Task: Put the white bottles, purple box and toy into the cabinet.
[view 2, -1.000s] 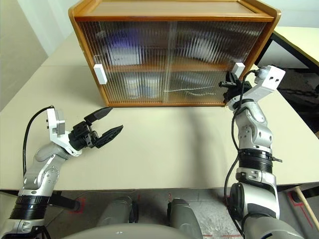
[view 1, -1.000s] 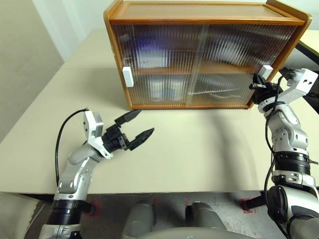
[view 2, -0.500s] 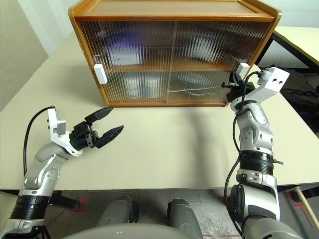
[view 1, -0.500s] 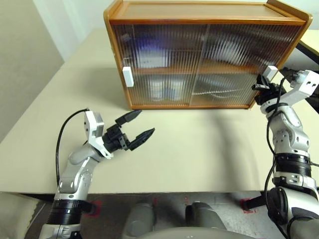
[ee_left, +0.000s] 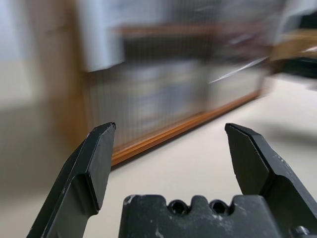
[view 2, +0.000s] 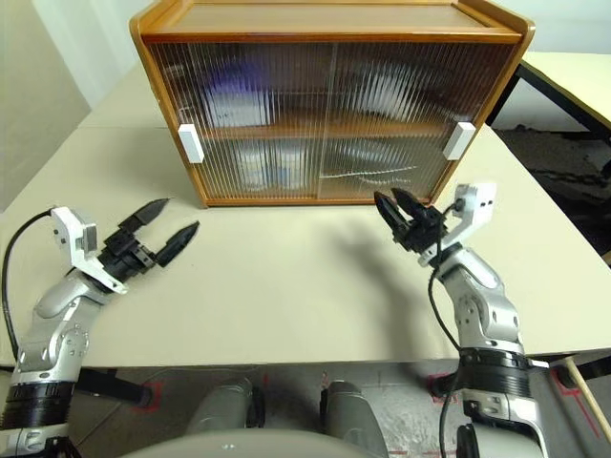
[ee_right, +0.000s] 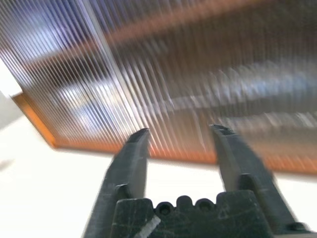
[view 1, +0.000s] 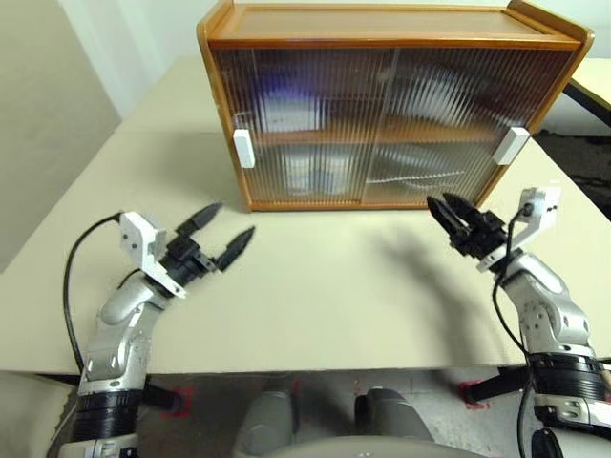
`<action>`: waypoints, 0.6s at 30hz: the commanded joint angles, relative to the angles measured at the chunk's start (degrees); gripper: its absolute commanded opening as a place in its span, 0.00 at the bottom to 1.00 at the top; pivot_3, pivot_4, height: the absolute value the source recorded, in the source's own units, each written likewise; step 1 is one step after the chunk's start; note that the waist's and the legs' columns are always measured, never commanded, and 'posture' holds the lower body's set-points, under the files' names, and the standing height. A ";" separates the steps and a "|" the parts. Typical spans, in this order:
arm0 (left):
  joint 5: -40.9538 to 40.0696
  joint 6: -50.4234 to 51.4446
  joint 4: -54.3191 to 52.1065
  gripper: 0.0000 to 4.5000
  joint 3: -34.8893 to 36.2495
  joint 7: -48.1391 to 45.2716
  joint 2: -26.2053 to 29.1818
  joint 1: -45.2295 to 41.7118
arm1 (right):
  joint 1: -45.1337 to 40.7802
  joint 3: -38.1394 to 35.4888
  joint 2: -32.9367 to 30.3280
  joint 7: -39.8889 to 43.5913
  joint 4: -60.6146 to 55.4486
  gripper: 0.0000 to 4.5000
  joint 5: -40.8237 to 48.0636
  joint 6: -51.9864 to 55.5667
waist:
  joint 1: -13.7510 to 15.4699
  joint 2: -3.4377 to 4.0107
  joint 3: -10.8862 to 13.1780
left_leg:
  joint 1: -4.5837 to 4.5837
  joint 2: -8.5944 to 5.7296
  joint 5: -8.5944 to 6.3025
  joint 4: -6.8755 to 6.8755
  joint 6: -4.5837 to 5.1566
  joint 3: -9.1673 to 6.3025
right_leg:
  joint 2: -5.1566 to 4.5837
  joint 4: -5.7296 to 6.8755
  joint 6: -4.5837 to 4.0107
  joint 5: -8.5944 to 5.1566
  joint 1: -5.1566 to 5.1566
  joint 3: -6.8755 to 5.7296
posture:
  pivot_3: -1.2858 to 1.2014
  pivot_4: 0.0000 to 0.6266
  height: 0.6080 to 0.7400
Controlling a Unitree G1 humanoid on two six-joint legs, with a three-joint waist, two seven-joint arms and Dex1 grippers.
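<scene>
Gripper: left gripper (ee_left: 171, 156), two black fingers spread wide, nothing between them.
Surface: pale beige tabletop (ee_left: 208, 163) beneath and beyond the fingers.
Cabinet: orange-brown wooden cabinet with ribbed translucent doors (ee_left: 168, 94), standing on the tabletop ahead, blurred.
Handle: white handle (ee_left: 101, 37) on the door, blurred.

Plain test room: beige table (view 1: 325, 286), wooden cabinet (view 1: 382, 24), bare white walls.

We see a pale beige table (view 1: 315, 286). The cabinet (view 1: 391, 100) stands on its far half, both ribbed sliding doors shut, blurred shapes resting on its inner shelf.
</scene>
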 commanded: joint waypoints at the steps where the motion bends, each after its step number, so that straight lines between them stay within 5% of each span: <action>1: 7.30 -1.53 8.82 1.00 2.84 8.52 2.31 -0.94 | 2.50 -3.67 -3.74 5.48 5.47 0.87 1.19 -2.15 | 0.42 0.00 0.00 | 0.01 0.00 0.00 0.00 0.00 0.01 | 0.00 0.00 0.00 0.00 0.00 0.00 | 0.60 0.00 1.00; 3: 9.12 -2.22 13.97 1.00 5.52 13.61 3.54 -2.61 | 3.22 -6.18 -6.59 9.25 11.39 0.99 1.19 -5.22 | 0.60 -0.07 0.03 | 0.04 0.02 -0.01 0.00 -0.01 0.03 | 0.02 0.00 -0.01 -0.01 -0.01 0.01 | 0.60 0.00 1.00; 18: 13.59 -7.68 21.84 1.00 5.00 20.58 2.23 -5.84 | -12.46 -16.47 -17.78 15.72 48.66 0.99 0.92 -19.68 | 0.65 -0.34 -0.08 | 0.06 0.05 -0.18 -0.03 -0.32 0.11 | -0.11 -0.02 -0.04 0.02 -0.01 0.06 | 0.59 0.00 1.00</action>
